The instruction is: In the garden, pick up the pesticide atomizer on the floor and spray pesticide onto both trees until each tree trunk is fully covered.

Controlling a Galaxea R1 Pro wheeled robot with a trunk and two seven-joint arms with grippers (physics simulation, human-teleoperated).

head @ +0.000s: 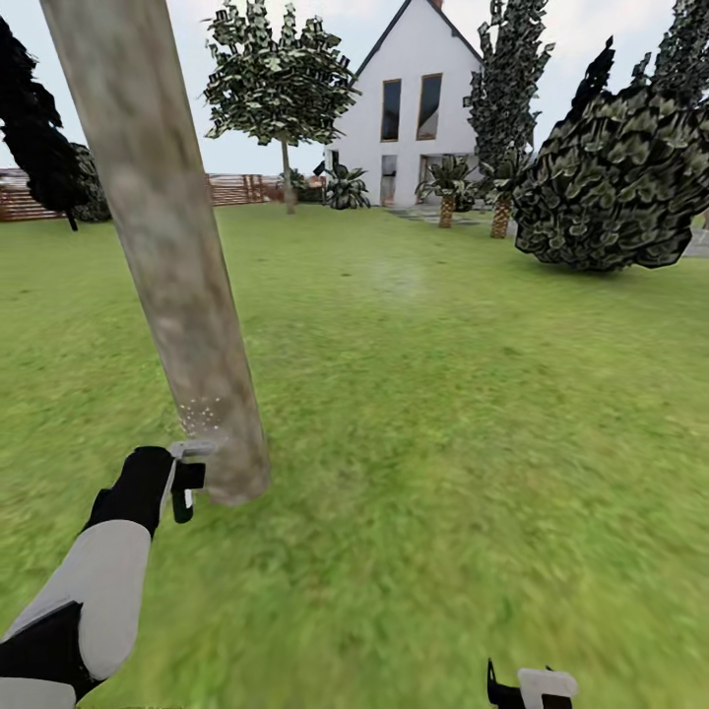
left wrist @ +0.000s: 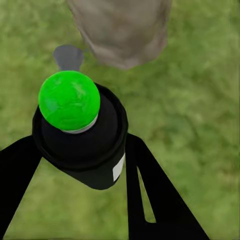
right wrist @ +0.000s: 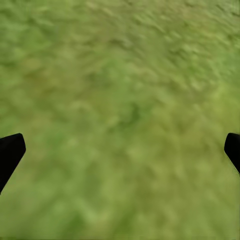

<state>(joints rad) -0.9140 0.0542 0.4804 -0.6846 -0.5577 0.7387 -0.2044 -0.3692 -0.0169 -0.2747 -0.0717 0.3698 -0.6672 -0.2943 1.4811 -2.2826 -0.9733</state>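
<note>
Just ahead of our left claw [head: 187, 483], in the head view, stands the base of a thick pale grey-brown tree trunk [head: 172, 256], leaning across the picture, and a scatter of pale specks sits on its bark just above the claw, which we read as spray landing there. The lawn [head: 443, 443] spreads beyond the claw to a white house [head: 418, 98], a second leafy tree [head: 281, 84] far behind the trunk and a dark bush [head: 615, 182] well off to the claw's right. Our right claw [head: 532, 689] hangs low over the grass, well apart from the trunk. In the left wrist view the two black fingers [left wrist: 150, 200] are clamped on the pesticide atomizer [left wrist: 82, 137], a dark bottle whose top shows bright green here, and the foot of the trunk [left wrist: 122, 30] lies just beyond it. In the right wrist view the fingertips [right wrist: 10, 152] stand wide apart with nothing between them but grass [right wrist: 120, 115]. We judge the step in hand to be spraying the first trunk, low down near the ground. The next move, as we see it, calls for keeping the nozzle facing the bark while sweeping it up and round the trunk, since only a small patch seems touched; the far tree probably comes afterwards.
</note>
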